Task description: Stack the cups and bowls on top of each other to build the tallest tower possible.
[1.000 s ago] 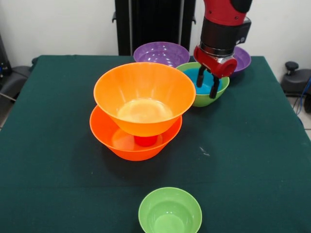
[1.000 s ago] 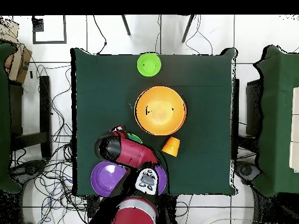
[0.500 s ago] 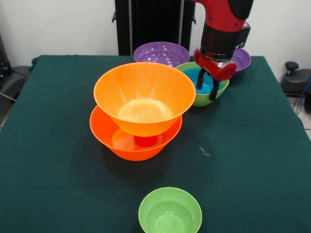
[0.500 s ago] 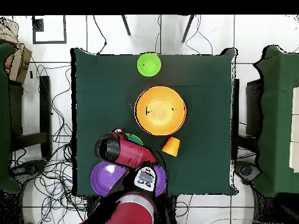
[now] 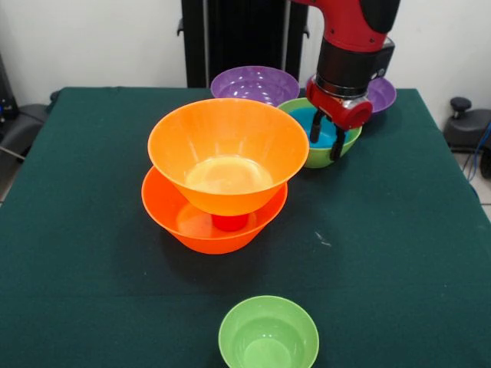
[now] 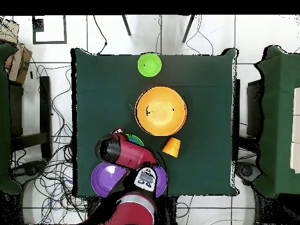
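One small glossy green plastic bowl [image 5: 268, 336] sat nearest the camera on the dark green tabletop [image 5: 92, 291], empty and upright; beyond it rose the tower [image 5: 222, 176], a large orange plastic bowl [image 5: 207, 226] at the base, a red plastic cup [image 5: 230, 222] standing inside it, and a second large orange bowl [image 5: 228, 153] resting on that cup; farther back a medium green bowl [image 5: 341, 149] held a small blue bowl [image 5: 321, 126], with the gripper [image 5: 326, 136] above them, its black fingers [image 5: 315, 127] parted and reaching down on either side of the bowls' near rim without clearly gripping anything; two wide purple bowls [image 5: 255, 82] [image 5: 381, 93] stood at the far edge; overhead, an orange ridged cup [image 6: 171, 147] lay beside the tower.
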### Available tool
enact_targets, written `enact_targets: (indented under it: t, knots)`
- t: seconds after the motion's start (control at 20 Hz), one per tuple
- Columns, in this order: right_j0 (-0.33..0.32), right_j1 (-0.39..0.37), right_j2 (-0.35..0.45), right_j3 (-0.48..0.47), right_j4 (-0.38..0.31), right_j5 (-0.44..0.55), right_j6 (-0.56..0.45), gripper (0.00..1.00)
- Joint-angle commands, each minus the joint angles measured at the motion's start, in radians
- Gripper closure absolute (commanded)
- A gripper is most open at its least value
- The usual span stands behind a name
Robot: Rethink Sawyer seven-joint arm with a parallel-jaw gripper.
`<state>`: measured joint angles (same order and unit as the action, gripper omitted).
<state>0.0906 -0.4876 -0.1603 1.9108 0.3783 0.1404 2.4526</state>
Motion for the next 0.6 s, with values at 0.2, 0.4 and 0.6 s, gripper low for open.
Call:
enact_targets:
  t: [0.2, 0.4, 0.6]
  knots:
    - [0.013, 0.07, 0.115, -0.023, -0.038, -0.057, 0.085, 0.0]
    - [0.032, 0.073, 0.094, -0.033, -0.033, -0.052, 0.085, 1.0]
    - [0.029, 0.078, 0.099, -0.035, -0.028, -0.053, 0.088, 1.0]
